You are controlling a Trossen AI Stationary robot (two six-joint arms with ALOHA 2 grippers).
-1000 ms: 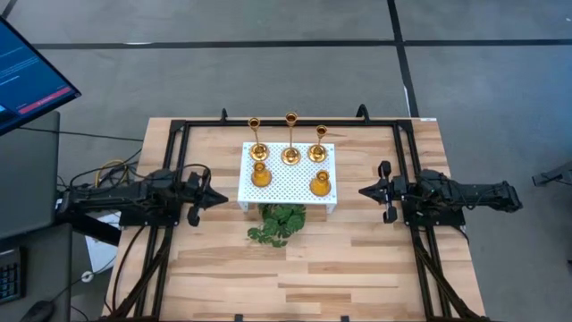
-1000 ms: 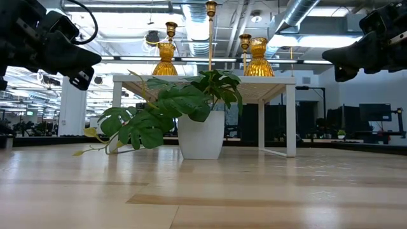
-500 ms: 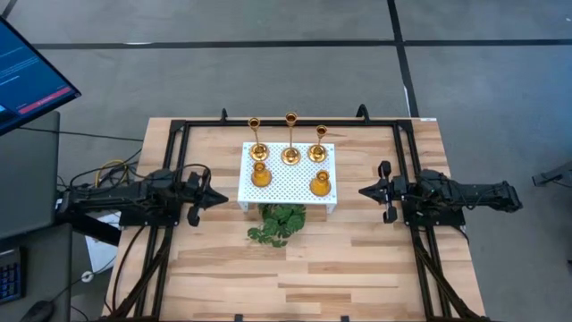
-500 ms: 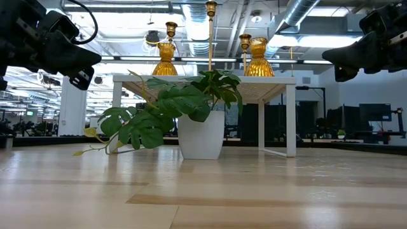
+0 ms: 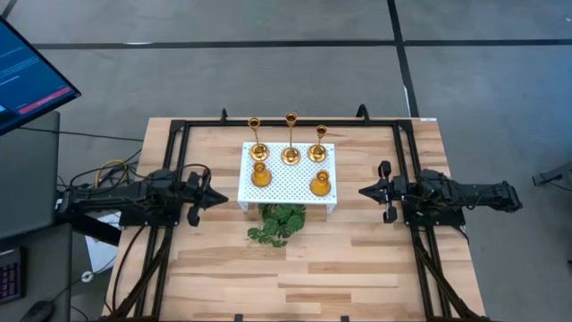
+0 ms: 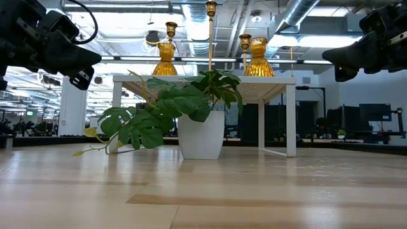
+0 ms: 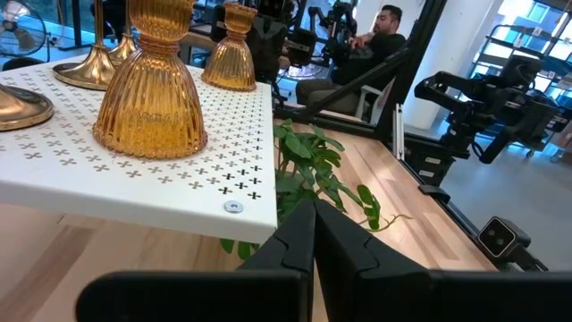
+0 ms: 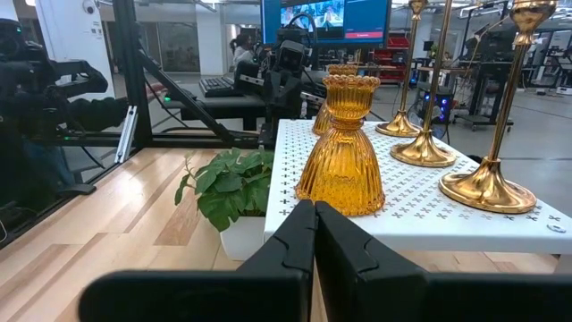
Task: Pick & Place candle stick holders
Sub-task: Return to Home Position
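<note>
The left arm lies low and stretched out over the left edge of the pale wooden bench [image 5: 340, 259], its forearm level and its left claw [image 5: 219, 199] pointing inward across the bench, raised off the wood and clear of everything. Its two dark fingers [image 7: 295, 241] are pressed flat together with nothing between them. The right arm mirrors it from the right edge, just as level and straight, and the right claw [image 5: 365, 190] faces the left one. It too is squeezed narrow, finger [image 8: 295, 237] against finger, and holds nothing. Between the two claws, toward the far edge of the bench and about midway along it, stands the white perforated metal platform [image 5: 290, 183] on thin legs. All the task's things are upright on top of it. The three tall shiny brass candle stick holders [image 5: 291, 143], with thin stems and round bases, form a row along the platform's far edge, the middle one tallest. The two short squat ribbed amber-gold candle stick holders [image 5: 260, 174] stand nearer its front, one by the left side and one by the right. A green leafy plant in a white pot [image 5: 279, 222] sits on the bench at the platform's near edge, its leaves spreading toward the near edge of the bench
</note>
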